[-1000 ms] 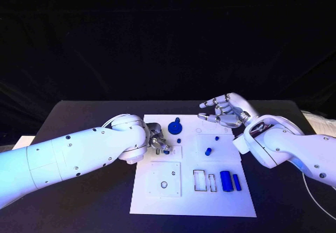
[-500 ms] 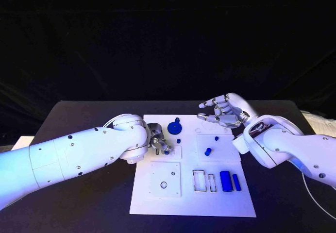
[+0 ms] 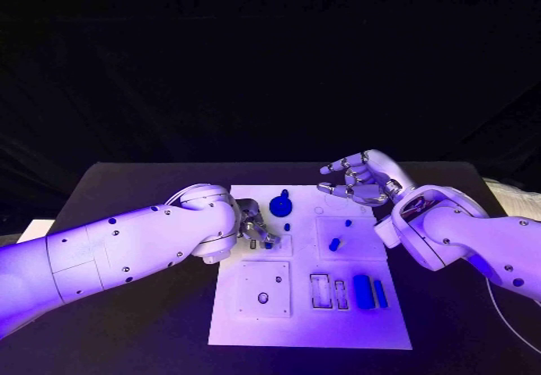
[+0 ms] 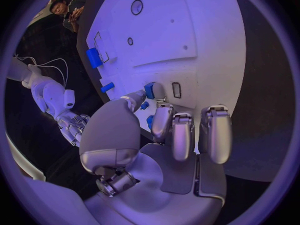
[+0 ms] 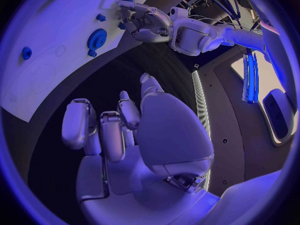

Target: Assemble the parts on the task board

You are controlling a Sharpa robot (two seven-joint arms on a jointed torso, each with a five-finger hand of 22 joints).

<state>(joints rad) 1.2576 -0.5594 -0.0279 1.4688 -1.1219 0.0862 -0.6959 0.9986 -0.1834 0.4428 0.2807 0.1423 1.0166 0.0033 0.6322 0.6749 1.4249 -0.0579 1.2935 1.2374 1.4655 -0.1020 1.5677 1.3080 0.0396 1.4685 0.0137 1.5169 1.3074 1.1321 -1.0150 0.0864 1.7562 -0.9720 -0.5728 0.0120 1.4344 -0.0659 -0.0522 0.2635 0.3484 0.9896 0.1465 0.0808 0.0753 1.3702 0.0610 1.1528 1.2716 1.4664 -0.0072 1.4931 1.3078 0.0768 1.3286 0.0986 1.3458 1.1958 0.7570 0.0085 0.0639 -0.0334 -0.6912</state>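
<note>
The white task board (image 3: pixel 306 324) lies in the middle of the black table. My left hand (image 3: pixel 252 231) is low over the board's left side. It pinches a small blue part (image 4: pixel 149 90) between thumb and a finger, beside a narrow slot (image 4: pixel 176 90). That part (image 3: pixel 267 244) shows just under the fingers in the head view. My right hand (image 3: pixel 359 181) hovers over the board's far right corner, fingers apart and loosely curled, holding nothing. The right hand (image 5: pixel 119 130) is also bare in its own wrist view.
A blue gear (image 3: pixel 281 206) stands near the board's far edge, with a small blue peg (image 3: pixel 286 226) beside it. Two small blue pieces (image 3: pixel 334 244) stand on the right block. A blue cylinder (image 3: pixel 363 291) and a blue bar (image 3: pixel 381 294) lie near two rectangular slots (image 3: pixel 321 291).
</note>
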